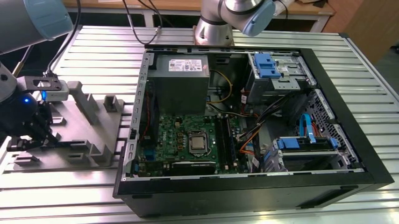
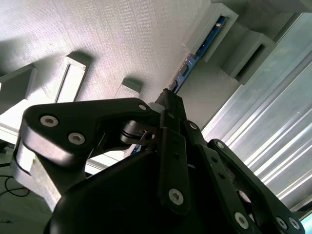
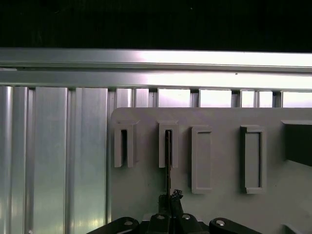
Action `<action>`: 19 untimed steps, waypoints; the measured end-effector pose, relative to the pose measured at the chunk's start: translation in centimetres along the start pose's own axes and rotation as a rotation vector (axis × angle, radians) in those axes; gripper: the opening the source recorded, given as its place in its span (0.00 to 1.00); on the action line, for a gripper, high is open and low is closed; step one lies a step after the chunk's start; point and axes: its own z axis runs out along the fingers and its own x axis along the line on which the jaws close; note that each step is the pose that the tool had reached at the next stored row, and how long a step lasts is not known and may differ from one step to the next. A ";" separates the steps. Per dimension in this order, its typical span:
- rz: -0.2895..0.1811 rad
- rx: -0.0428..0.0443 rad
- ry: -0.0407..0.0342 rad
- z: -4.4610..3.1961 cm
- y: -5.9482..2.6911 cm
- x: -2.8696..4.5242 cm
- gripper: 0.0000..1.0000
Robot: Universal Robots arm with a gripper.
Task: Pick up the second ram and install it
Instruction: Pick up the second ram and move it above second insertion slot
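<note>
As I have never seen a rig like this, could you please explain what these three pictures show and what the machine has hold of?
This is a rig with two robot arms, one seen with a gripper. The exterior view is taken from off the arms. It shows a slatted metal table carrying an open computer case with its green motherboard, and a grey slotted holder at that view's left. Both wrist views come from cameras riding on the gripper's arm, looking past the gripper at the holder. The second ram, a thin dark board, stands on edge in one slot with the gripper right at it. I cannot tell whether it is gripped yet.
</note>
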 end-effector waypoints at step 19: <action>-0.021 -0.0004 -0.0010 -0.16 0.00 0.00 0.11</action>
